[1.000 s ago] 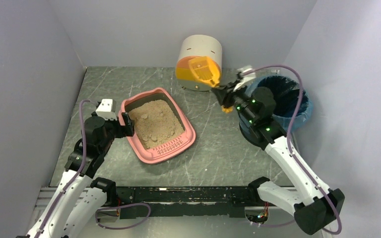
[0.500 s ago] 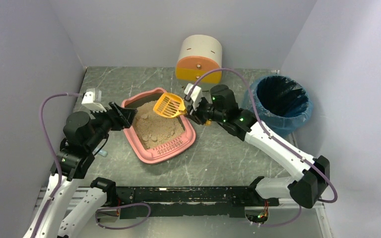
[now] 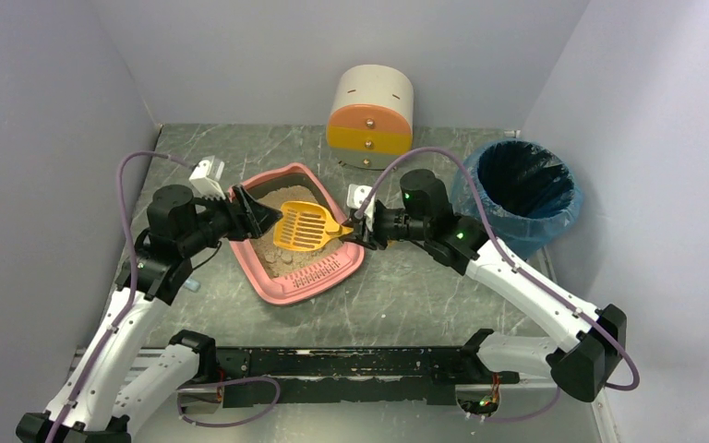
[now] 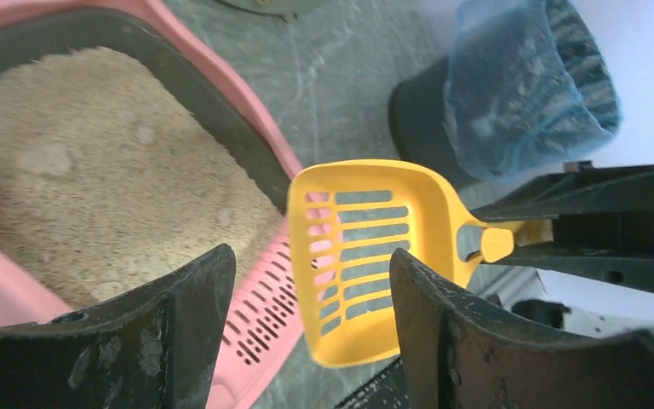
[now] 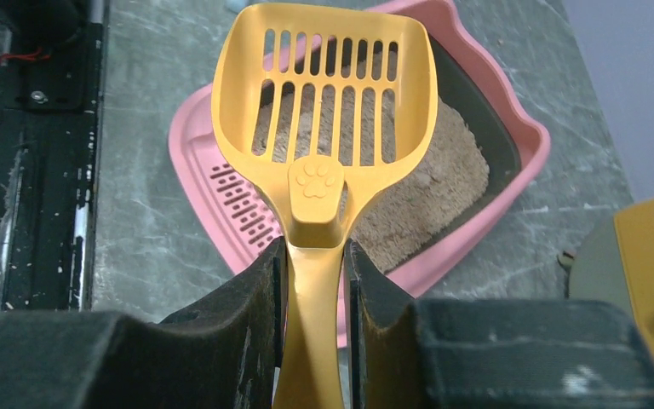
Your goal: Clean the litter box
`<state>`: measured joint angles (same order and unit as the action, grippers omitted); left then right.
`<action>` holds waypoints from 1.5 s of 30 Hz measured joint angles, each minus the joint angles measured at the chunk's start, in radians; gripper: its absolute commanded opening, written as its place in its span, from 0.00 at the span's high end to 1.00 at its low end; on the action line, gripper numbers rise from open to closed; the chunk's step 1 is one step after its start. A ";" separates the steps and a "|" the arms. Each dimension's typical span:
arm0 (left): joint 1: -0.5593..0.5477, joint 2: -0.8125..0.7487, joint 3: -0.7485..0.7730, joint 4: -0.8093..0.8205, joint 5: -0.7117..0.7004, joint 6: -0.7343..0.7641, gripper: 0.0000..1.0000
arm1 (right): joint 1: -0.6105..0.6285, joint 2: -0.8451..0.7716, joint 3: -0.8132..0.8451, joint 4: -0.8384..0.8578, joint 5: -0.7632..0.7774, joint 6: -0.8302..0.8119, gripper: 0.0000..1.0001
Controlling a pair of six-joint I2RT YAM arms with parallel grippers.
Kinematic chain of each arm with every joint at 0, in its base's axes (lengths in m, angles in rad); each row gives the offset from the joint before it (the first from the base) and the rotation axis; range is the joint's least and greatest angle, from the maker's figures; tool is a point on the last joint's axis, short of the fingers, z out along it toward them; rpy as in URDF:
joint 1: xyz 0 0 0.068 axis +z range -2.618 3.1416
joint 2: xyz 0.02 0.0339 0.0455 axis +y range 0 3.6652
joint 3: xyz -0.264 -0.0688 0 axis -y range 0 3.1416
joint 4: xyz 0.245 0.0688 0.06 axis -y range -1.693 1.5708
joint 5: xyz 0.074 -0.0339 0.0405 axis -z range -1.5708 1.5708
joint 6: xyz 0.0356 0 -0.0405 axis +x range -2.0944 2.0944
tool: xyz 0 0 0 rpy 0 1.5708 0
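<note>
The step in hand is passing the scoop from the right fingers to the left. The right fingers (image 5: pixel 243 328) are pinched on the handle of a yellow slotted litter scoop (image 5: pixel 328 111), just behind its paw-print boss. The scoop's head reaches out ahead of them over the pink litter box (image 3: pixel 318 270), which sits on the worktop (image 3: pixel 425 286) between the two arms. Through the slots only litter (image 5: pixel 430 183) shows, so the scoop looks empty.

The left fingers (image 4: pixel 192 315) are spread wide and hold nothing. They hang high above the box, just short of the scoop, with the scoop head framed in the gap between them.

Next, I judge, the left fingers have to move onto the scoop's head and close on it, while the right fingers hold the scoop still. The blue-lined bin (image 3: pixel 561 201) lies behind the right fingers.

The scoop head hides part of the litter from above. Pale round patches show beside it, but what they are is unclear. I cannot tell how high the head rides.
</note>
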<state>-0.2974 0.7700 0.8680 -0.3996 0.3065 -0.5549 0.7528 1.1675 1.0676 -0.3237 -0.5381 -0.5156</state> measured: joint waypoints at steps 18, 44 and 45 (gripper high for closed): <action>0.000 0.011 -0.065 0.036 0.231 -0.092 0.83 | 0.000 -0.036 -0.118 0.262 -0.187 0.119 0.97; 0.000 -0.057 -0.050 0.126 0.301 -0.306 0.95 | 0.006 -0.237 -0.296 0.554 -0.096 0.276 0.54; 0.000 -0.057 -0.049 0.127 0.298 -0.311 0.95 | 0.006 -0.233 -0.293 0.576 -0.066 0.297 0.53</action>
<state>-0.2974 0.7132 0.8192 -0.2726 0.6041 -0.8654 0.7593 0.9348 0.7742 0.2523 -0.6044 -0.2184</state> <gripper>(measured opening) 0.057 0.476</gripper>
